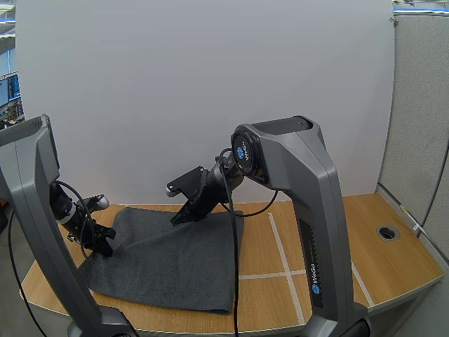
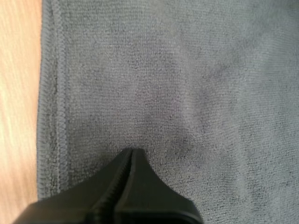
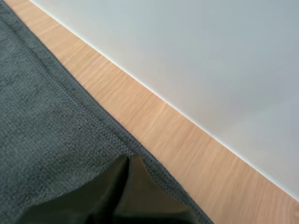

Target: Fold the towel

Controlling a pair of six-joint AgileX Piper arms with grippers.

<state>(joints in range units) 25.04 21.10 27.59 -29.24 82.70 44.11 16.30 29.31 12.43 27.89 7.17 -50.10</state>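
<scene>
Towel [image 1: 168,260], one; left tool [image 2: 132,151] and right tool [image 3: 128,158], both closed

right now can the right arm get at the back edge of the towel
Probably yes. The right gripper hangs just over the back hem of the towel, with bare table beside it and nothing in between. Its fingers lie shut together, so they would have to open before pinching the edge.
</scene>
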